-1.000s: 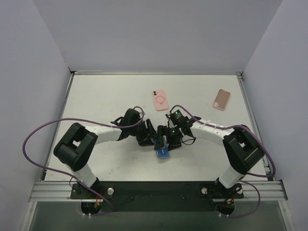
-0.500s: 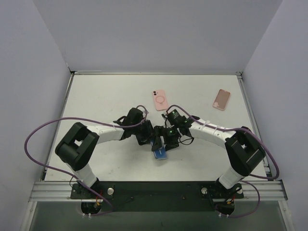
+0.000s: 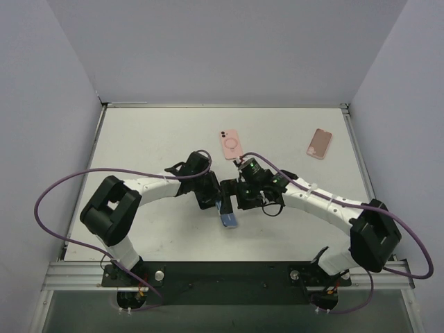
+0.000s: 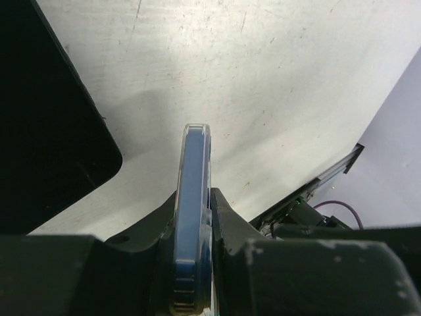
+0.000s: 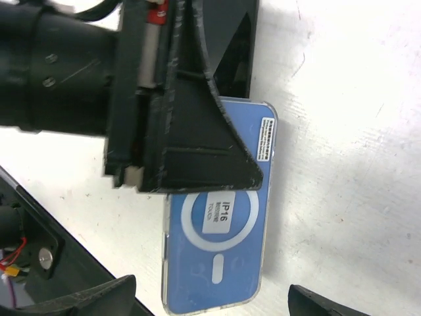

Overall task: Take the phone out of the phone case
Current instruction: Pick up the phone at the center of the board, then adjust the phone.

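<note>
A blue phone [image 3: 228, 219] in a clear phone case stands on edge between the two arms, just off the table's middle. My left gripper [image 3: 219, 201] is shut on it. In the left wrist view the phone [image 4: 195, 197] is edge-on, pinched between both fingers of the left gripper [image 4: 195, 217]. In the right wrist view the phone case's back [image 5: 217, 243] faces the camera, with a white ring and an "IP16" sticker. A left finger [image 5: 197, 145] covers its upper part. My right gripper [image 5: 210, 303] is open, its tips wide on either side of the phone, touching nothing.
A pink phone case [image 3: 231, 144] lies flat beyond the grippers. A tan one [image 3: 319, 143] lies at the far right near the table edge. White walls enclose the table on three sides. The metal base rail [image 3: 222, 274] runs along the near edge.
My left gripper has closed on the cased phone. The right gripper has opened wider and let go, its arm swinging out to the right. The phone shifted slightly left.
</note>
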`<move>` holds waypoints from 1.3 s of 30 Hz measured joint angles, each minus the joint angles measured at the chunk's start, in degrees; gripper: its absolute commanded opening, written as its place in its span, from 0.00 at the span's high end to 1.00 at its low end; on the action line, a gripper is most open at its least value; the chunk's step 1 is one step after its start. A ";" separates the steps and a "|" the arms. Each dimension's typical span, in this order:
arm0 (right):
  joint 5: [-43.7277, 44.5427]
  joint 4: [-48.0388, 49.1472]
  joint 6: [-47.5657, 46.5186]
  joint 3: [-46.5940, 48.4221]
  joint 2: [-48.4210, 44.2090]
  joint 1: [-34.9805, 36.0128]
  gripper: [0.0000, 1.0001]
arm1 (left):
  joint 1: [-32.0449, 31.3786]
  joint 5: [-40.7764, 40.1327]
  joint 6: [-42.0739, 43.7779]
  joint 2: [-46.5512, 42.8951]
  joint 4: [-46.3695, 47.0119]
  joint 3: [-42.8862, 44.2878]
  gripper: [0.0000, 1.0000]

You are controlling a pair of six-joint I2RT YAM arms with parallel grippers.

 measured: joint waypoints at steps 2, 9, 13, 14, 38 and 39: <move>4.70 -0.13 0.04 0.04 -2.14 2.40 0.09 | 0.00 -1.44 0.07 0.31 -3.89 2.27 1.00; 21.59 -0.85 0.17 0.76 -4.15 13.33 0.15 | 0.00 -6.73 -0.66 0.37 -14.29 8.83 1.00; 30.21 -1.22 0.63 2.10 -2.69 18.47 0.22 | -0.09 -9.97 -1.09 0.37 -21.68 12.09 1.00; 31.89 -1.16 0.74 2.49 -1.97 19.19 0.23 | -0.11 -10.49 -1.16 0.37 -23.02 12.72 1.00; 49.07 -2.93 2.60 10.60 12.79 27.43 0.84 | -0.22 -16.55 -3.76 1.14 -36.33 17.99 1.00; 49.40 -3.10 2.64 11.04 13.49 27.69 0.89 | -0.24 -16.61 -3.78 1.14 -36.48 17.99 1.00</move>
